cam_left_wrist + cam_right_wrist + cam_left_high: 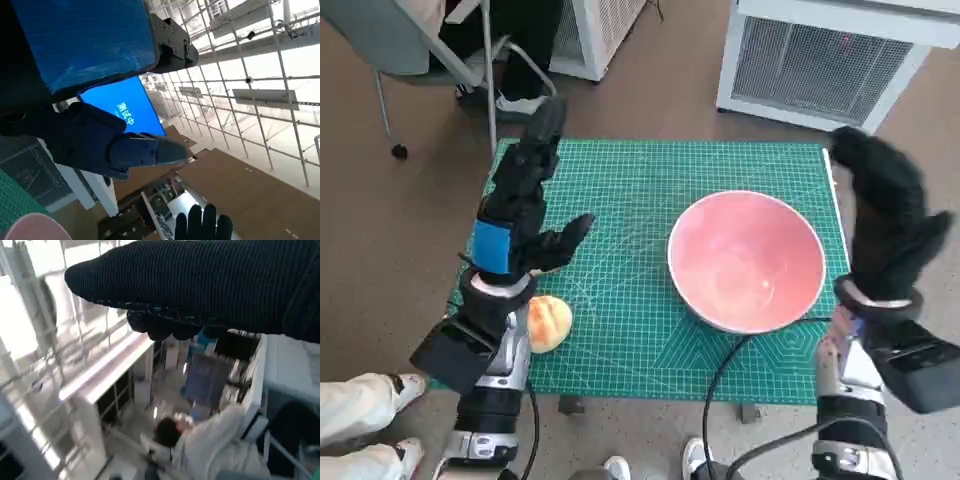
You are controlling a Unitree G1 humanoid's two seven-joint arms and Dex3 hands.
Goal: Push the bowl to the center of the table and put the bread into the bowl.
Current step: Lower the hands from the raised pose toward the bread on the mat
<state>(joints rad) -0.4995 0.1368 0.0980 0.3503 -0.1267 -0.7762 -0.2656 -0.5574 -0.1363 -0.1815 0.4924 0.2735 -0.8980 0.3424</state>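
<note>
Neither step done, seemingly; pink bowl (747, 260) right of the green mat's (620, 180) centre; bread roll (548, 322) near left, beside left hand (520, 215), fingers spread, empty; right hand (890, 220) raised, holding nothing.

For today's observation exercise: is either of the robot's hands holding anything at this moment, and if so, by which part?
Nothing is held. The left hand is raised with fingers apart above the mat, the bread lying untouched beside its wrist. The right hand is lifted beside the bowl, holding nothing.
</note>
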